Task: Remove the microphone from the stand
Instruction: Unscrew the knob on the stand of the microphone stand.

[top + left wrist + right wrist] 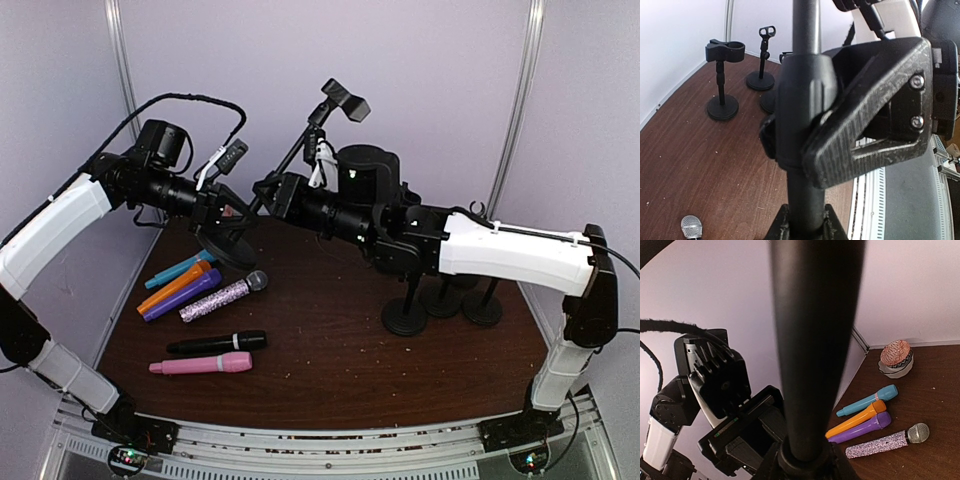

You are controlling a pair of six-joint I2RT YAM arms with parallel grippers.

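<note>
My left gripper [227, 214] is clamping the stand [806, 30] low on its pole, fingers [865, 120] closed on the thin part below the thick collar, nothing else in the grip. My right gripper [268, 192] is sitting just beside it, a bit higher on the same pole. The pole is running straight up between its jaws in the right wrist view, but I cannot tell if they are actually squeezing it or only closing around it. The stand is held up above the back left of the table [340, 380] and its pole is leaning up and to the right. Its round base [233, 247] is hanging under my left gripper and the black clip [345, 100] is topping it near the back wall. I cannot tell whether a microphone is sitting in that clip. 6 loose mics are lying front left, well apart from both grippers: teal mic [180, 270], orange mic [175, 286] and purple mic [185, 295] side by side, then glitter mic [222, 296], black mic [215, 343] and pink mic [200, 364] nearest me. A stack of small patterned bowls is showing by the back corner. 3 spare stands [405, 317] are standing upright at right, partly behind my right arm.
</note>
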